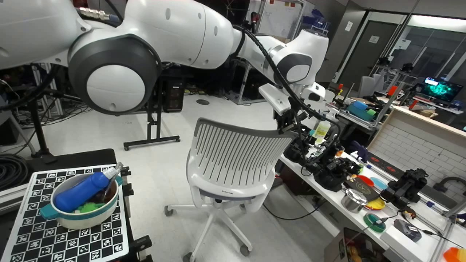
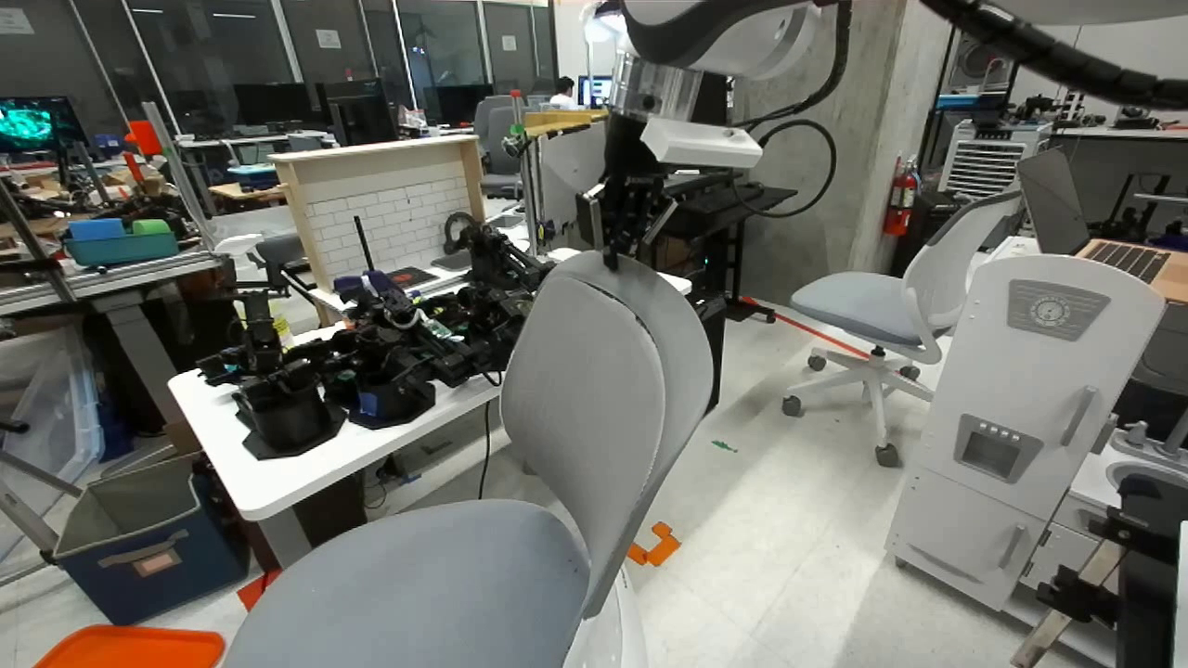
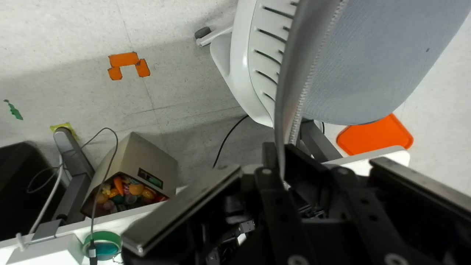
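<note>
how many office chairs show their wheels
2: the office chair held by the gripper, and a second chair near the toy fridge. Chairs farther back may have theirs hidden.

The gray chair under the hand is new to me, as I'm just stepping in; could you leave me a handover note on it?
Hand: closed on the gray chair, one jaw on each side of the top edge of its backrest.
Where: the gray chair stands on the floor beside the white table, its seat not tucked under it.
Done: grip on the backrest made.
Left: release not yet done; I'd check the grip before moving anything.
</note>
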Robot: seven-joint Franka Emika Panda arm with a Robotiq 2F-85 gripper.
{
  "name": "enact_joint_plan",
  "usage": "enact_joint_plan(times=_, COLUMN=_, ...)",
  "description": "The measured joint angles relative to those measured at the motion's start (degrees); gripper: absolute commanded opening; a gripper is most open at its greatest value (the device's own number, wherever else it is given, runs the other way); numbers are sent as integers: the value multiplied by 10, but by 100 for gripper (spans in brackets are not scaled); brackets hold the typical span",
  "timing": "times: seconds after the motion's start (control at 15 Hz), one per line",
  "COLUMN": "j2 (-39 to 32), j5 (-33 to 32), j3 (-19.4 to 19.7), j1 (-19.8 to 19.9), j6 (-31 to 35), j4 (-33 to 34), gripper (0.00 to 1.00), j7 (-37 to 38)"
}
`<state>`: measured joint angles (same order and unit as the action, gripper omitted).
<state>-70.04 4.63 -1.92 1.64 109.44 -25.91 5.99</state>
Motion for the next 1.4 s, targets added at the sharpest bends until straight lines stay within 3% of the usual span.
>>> enact_joint_plan(times=0.67, j2=2, j5=-11, j3=13, j1=-40, j6=-7, j4=-1, gripper=3, j7=54)
enact_joint_plan(times=1.07, j2=6, j5=-6, j3=11, j1=-41, j6=-36, j4=-1, gripper=3, j7=120)
enact_joint_plan(times=1.4, j2=7, j5=-6, j3=11, j1=-41, j6=-40, j4=0, gripper=3, j7=123)
